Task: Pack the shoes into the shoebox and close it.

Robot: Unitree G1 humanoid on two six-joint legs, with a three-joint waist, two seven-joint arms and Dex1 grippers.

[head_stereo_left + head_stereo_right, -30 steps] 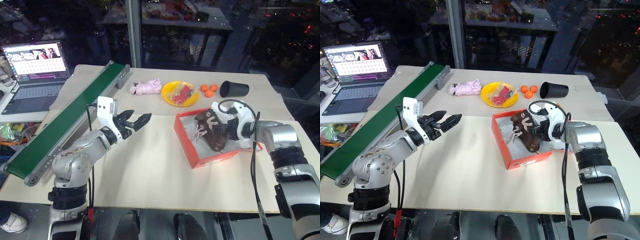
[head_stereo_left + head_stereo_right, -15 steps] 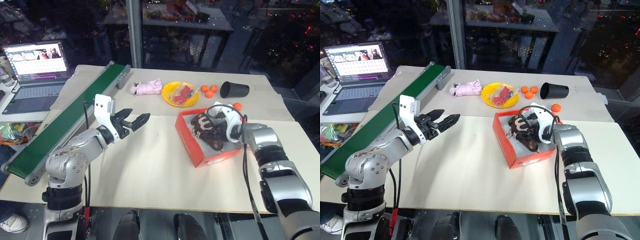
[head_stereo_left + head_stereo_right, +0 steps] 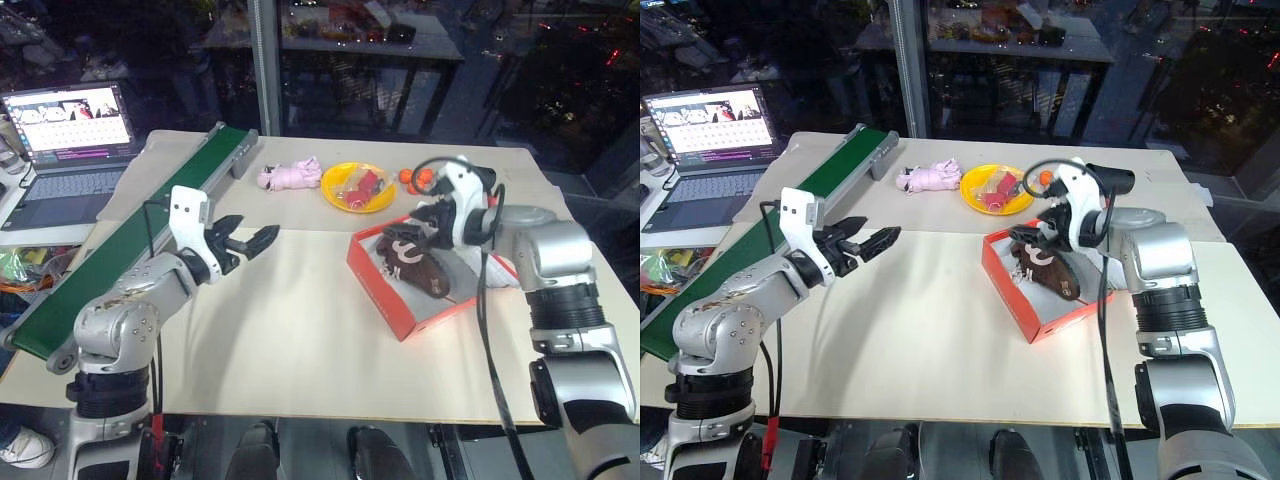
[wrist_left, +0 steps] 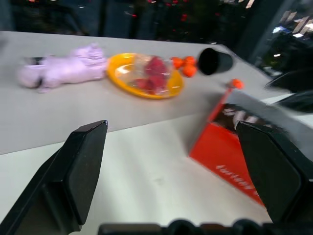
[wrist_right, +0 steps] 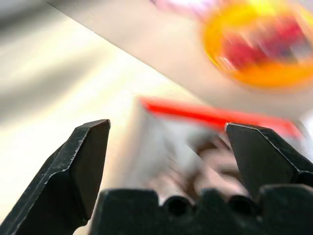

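Note:
The red-orange shoebox [image 3: 384, 296] stands open at the right of the table, white inside. One dark brown fuzzy shoe [image 3: 412, 264] with cream markings lies in it. My right gripper [image 3: 422, 222] hovers just above the far end of the shoe, open and holding nothing. In the right wrist view its fingers [image 5: 83, 161] stand wide apart over the box's red rim [image 5: 215, 120]. My left gripper [image 3: 246, 240] is open and empty above the table, well to the left of the box, pointing toward the shoebox [image 4: 226, 145].
A yellow plate [image 3: 344, 199] with red items, a pink plush toy [image 3: 290, 177], small oranges [image 3: 408, 176] and a tipped black cup [image 3: 1118, 179] lie behind the box. A green conveyor belt [image 3: 130, 240] runs along the left, with a laptop [image 3: 68, 140] beyond it.
My right gripper opened, let go of the shoe in the box, and rose up and toward the far left corner of the box. My left gripper drifted slightly left.

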